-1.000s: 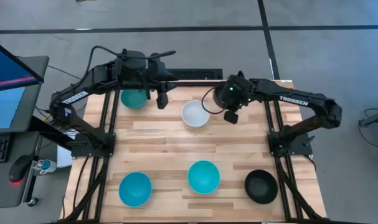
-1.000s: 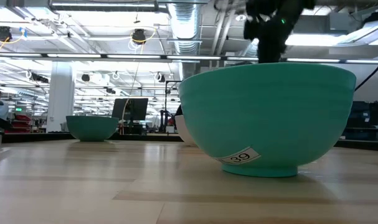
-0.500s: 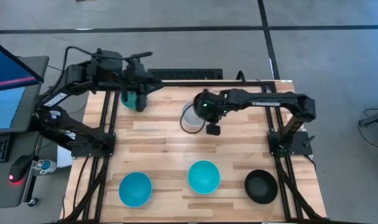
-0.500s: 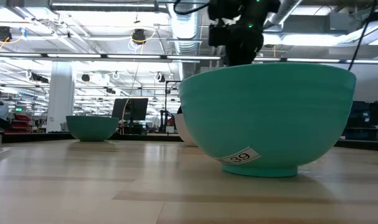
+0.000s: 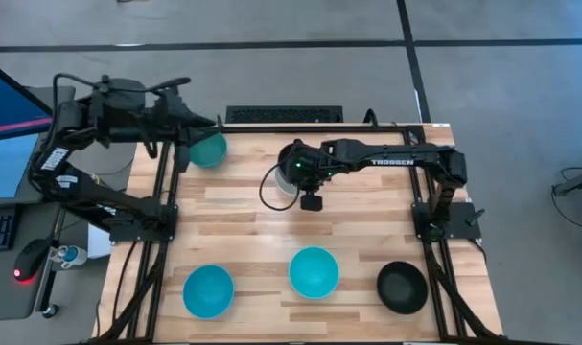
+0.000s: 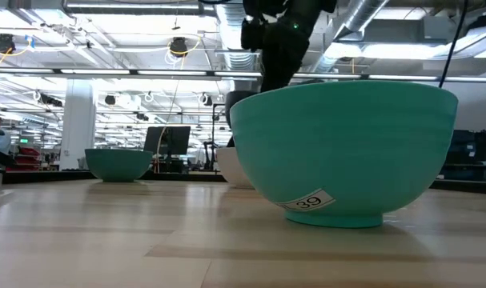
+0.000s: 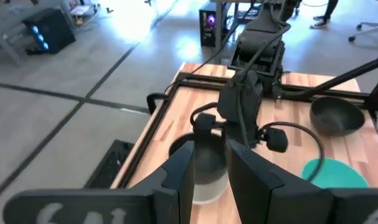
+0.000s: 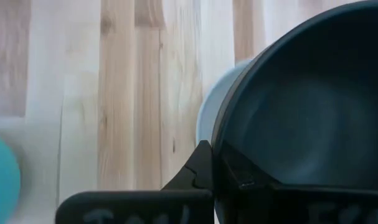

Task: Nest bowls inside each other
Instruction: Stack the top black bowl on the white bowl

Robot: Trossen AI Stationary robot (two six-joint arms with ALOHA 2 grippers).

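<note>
Since a second ago the right gripper [image 5: 292,176] has swung over the white bowl [image 7: 207,186] at the table's [image 5: 252,216] back middle, its fingers pinching the rim of a black bowl [image 8: 301,118] held just above it. Meanwhile the left gripper [image 7: 208,168] has pulled back to the left rear, fingers spread on nothing (teal bowl [image 5: 210,149] beside it). Two turquoise bowls [image 5: 207,290] and another black one [image 5: 402,287] line the front edge.

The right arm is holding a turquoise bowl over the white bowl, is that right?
No. The right wrist view shows the right gripper with its jaws shut on the rim of a black bowl, not a turquoise one, over the white bowl.
</note>
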